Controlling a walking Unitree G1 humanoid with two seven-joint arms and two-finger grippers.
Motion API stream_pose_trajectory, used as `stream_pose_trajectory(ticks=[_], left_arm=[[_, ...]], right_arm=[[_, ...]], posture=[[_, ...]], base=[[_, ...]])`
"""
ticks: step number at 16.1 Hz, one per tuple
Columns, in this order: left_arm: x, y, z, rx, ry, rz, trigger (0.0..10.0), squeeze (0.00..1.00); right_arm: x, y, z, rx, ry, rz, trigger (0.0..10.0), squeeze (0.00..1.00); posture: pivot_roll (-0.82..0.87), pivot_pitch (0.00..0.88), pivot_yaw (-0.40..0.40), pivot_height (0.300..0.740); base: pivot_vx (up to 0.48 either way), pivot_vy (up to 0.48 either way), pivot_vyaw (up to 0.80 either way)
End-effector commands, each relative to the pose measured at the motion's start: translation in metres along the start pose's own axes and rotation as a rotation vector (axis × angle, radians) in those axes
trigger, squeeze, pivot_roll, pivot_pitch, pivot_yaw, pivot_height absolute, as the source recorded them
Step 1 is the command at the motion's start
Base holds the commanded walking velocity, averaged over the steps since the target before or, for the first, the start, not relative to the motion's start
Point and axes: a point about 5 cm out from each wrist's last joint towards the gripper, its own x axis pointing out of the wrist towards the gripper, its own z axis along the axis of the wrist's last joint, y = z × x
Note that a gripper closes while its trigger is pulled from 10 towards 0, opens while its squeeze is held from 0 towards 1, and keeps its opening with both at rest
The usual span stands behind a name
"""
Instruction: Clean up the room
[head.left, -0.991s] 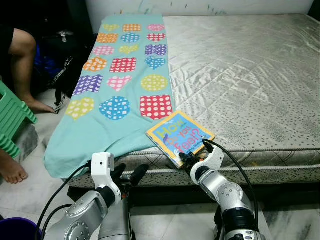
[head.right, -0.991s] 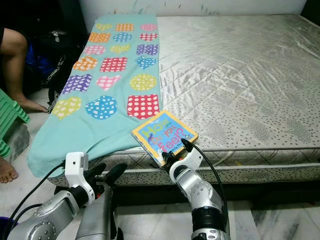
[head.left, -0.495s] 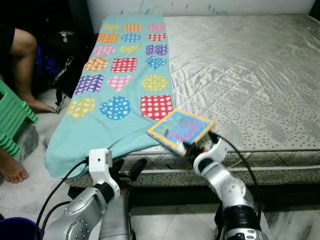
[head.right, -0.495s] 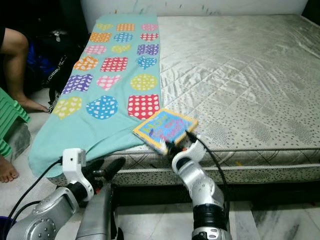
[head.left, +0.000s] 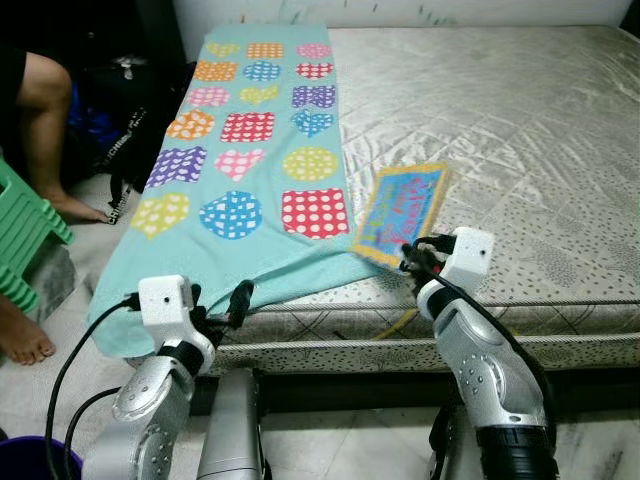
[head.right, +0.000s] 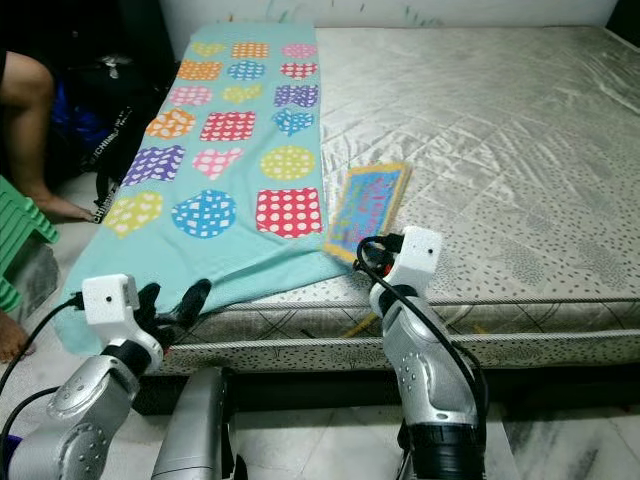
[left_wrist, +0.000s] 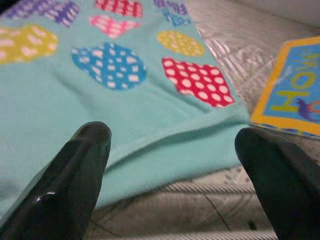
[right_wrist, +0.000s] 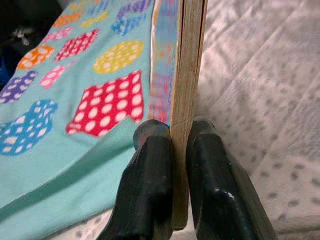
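Lifted since a second ago: the picture book (head.left: 402, 213) has come off the front edge of the mattress (head.left: 520, 130) and now stands tilted above it, just beside the blanket's right hem. Right gripper (right_wrist: 179, 150) fingers clamp narrowly on the book's lower edge, one on each cover. Left gripper (left_wrist: 175, 165) has risen toward the mattress's front-left corner, fingers spread wide, holding nothing, pointed at the teal blanket (head.left: 240, 170) with dotted patches. Blanket covers the mattress's left strip and droops over its front edge. Left of the mattress: a person's leg (head.left: 45, 120), a green plastic stool (head.left: 22, 245), pale tiled floor (head.left: 60, 380).
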Motion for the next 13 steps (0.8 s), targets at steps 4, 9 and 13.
stream_pose_trajectory(ticks=[4, 9, 13], left_arm=[[0.004, 0.000, -0.002, 0.038, -0.025, 0.016, 10.0, 0.00], [0.007, -0.001, -0.001, 0.045, -0.044, 0.012, 10.0, 0.00], [0.009, -0.002, -0.002, 0.048, -0.047, 0.005, 10.0, 0.00]], right_arm=[[-0.005, 0.000, 0.023, -0.080, -0.145, -0.006, 10.0, 0.00], [-0.003, -0.005, 0.028, -0.082, -0.170, -0.030, 10.0, 0.00], [-0.001, -0.006, 0.027, -0.079, -0.172, -0.035, 10.0, 0.00]], posture=[[-0.08, 0.000, 0.038, 0.501], [-0.09, 0.000, 0.041, 0.544], [-0.09, 0.000, 0.041, 0.588]], base=[[0.000, 0.000, 0.00], [0.000, 0.000, 0.00], [0.000, 0.000, 0.00]])
